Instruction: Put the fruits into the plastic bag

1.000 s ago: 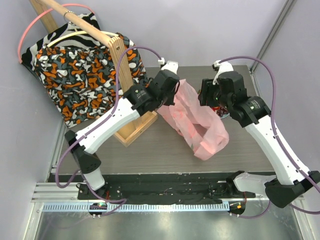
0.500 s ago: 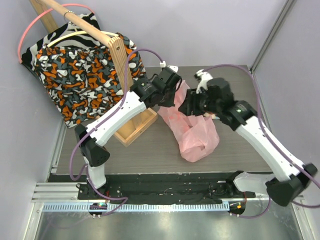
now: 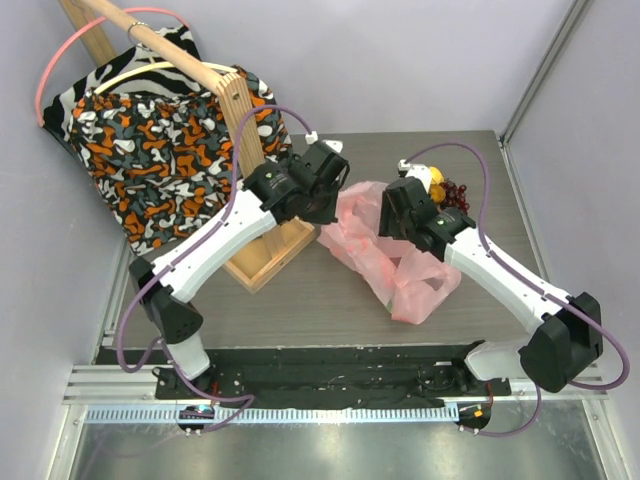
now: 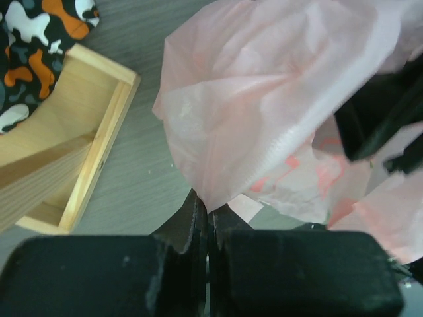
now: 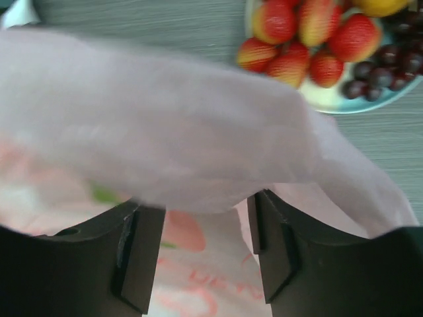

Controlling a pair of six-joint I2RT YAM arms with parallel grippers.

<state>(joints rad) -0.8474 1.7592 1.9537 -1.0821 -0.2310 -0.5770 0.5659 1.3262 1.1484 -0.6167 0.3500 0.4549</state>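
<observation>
The grey wood-grain table (image 3: 300,300) carries everything. At its far left a wooden rack (image 3: 262,250) stands with an orange, black and white patterned cloth (image 3: 150,150) draped over its rail.

The pink plastic bag (image 3: 390,265) hangs crumpled from the left gripper over the middle of the table, just right of the rack's base, running from between the two arms down toward the near edge. It is thin and translucent (red print shows faintly through the film in both wrist views).

The left gripper (image 3: 330,212) sits at the bag's far-left edge, just beside the rack's base. In its wrist view the two fingers are pressed flat together with a corner of the film pinched in the seam between them, and the rest of the bag billows up and away from that point. The right gripper (image 3: 397,225) is over the bag's upper middle. Its own camera shows the jaws standing well apart, with a blurred fold of film stretched across just ahead of the fingertips. Whether that fold touches them cannot be told.

Just beyond the bag's far-right edge is a pale blue plate (image 5: 330,99), and the fruits (image 3: 442,186) are all on it, outside the bag. The red strawberries (image 5: 291,39) cluster on the side nearer the bag, the dark grape bunch (image 5: 383,66) lies to their right, and a yellow fruit (image 5: 380,5) is at the frame's top edge.
</observation>
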